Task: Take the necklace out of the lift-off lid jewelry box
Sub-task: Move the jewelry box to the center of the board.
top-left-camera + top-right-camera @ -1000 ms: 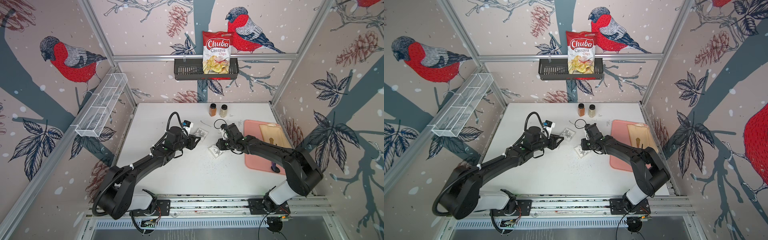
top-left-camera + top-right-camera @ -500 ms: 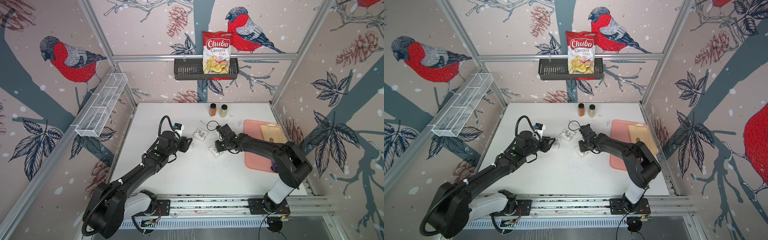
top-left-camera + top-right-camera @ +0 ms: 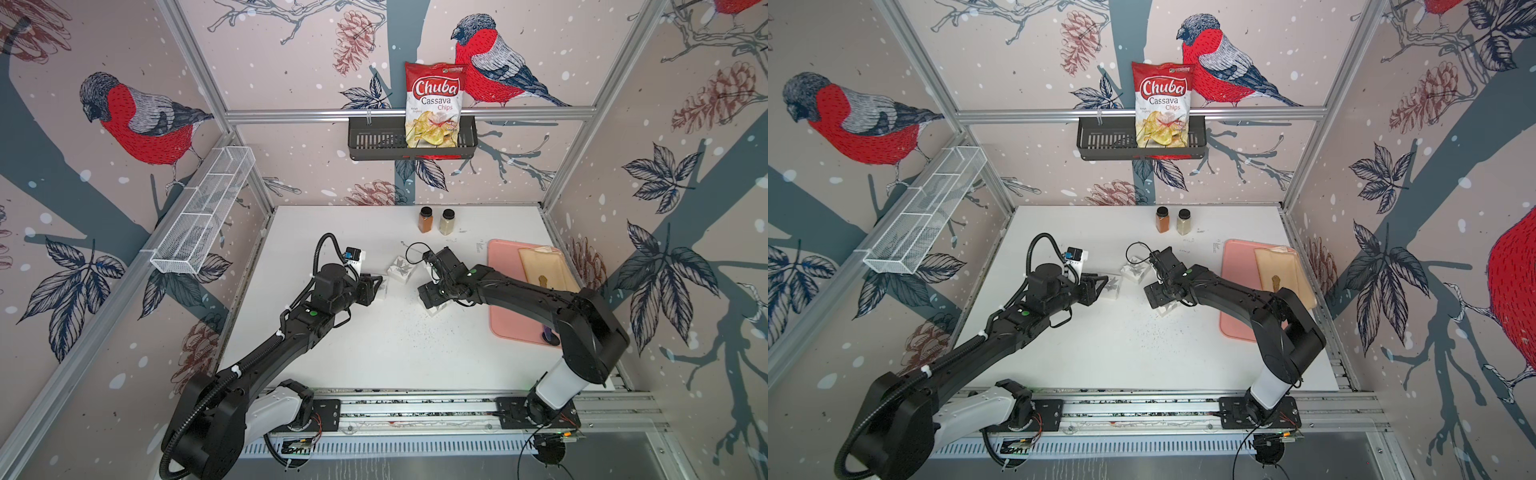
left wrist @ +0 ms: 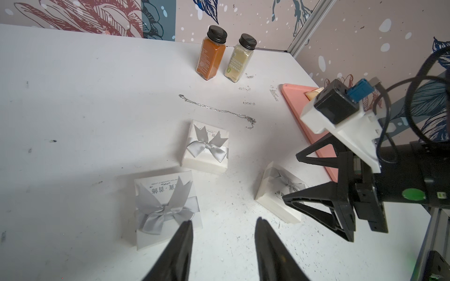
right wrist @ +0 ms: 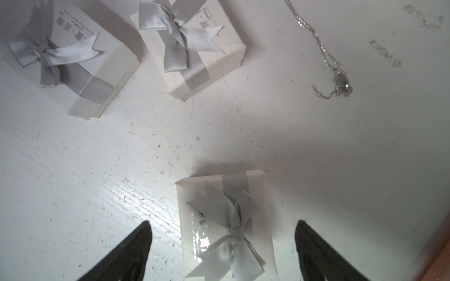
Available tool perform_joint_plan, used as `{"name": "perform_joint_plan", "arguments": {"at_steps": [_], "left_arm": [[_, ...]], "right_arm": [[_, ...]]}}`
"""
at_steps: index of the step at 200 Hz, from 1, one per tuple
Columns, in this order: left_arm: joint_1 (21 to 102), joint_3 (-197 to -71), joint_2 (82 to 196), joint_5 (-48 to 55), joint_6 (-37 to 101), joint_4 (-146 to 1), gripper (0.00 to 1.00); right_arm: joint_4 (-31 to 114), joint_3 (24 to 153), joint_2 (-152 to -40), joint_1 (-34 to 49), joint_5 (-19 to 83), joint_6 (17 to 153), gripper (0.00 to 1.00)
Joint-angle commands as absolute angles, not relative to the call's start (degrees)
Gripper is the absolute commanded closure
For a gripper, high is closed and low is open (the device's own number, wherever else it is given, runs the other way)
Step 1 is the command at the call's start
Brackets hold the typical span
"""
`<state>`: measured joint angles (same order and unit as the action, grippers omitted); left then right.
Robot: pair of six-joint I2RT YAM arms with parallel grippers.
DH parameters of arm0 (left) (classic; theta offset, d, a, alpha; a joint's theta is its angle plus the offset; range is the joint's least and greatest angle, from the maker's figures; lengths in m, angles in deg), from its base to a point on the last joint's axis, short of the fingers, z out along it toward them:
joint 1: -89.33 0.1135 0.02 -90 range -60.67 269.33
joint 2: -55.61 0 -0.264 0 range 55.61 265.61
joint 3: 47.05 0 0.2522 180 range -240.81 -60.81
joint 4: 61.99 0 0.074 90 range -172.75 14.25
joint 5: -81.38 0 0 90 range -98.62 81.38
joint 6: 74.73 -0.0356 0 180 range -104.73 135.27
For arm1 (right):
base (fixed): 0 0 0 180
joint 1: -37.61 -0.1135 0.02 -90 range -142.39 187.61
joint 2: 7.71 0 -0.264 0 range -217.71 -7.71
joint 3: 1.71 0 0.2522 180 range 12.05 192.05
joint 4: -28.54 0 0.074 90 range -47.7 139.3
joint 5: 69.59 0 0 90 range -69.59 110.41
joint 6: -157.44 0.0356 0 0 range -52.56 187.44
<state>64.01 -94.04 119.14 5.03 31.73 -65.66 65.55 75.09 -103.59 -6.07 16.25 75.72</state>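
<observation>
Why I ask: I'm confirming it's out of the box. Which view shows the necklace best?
Left wrist: the whole necklace lies stretched out on the table. Right wrist is closer, showing its pendant, but cuts the chain off. In both top views it is at best a thin, faint line.

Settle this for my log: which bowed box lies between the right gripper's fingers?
The box nearest the pink tray; the other two sit farther from it.

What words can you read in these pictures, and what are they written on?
"Chuba Cassava Chips": on the chip bag in the wall basket.
Orange jar and pale jar: label print too small to read.
Jewelry boxes: printed characters, too blurred to read.
</observation>
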Motion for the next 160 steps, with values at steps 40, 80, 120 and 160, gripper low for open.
{"name": "perform_joint_plan", "arguments": {"at_steps": [40,80,120,160], "left_arm": [[64.3,-93.2,116.9,3.9,31.0,-65.4,0.54],[64.4,-93.2,117.3,3.8,30.9,-65.0,0.53],[64.7,-93.4,118.0,3.9,30.7,-64.6,0.53],[65.0,-93.9,119.7,4.6,30.6,-63.7,0.53]], "right_arm": [[70.1,79.1,-110.8,-6.4,16.7,71.1,0.06],[71.1,79.1,-112.7,-6.4,16.0,71.8,0.09],[70.1,76.4,-111.5,-1.9,15.5,75.2,0.17],[70.2,74.4,-109.3,3.1,14.4,76.5,0.2]]}}
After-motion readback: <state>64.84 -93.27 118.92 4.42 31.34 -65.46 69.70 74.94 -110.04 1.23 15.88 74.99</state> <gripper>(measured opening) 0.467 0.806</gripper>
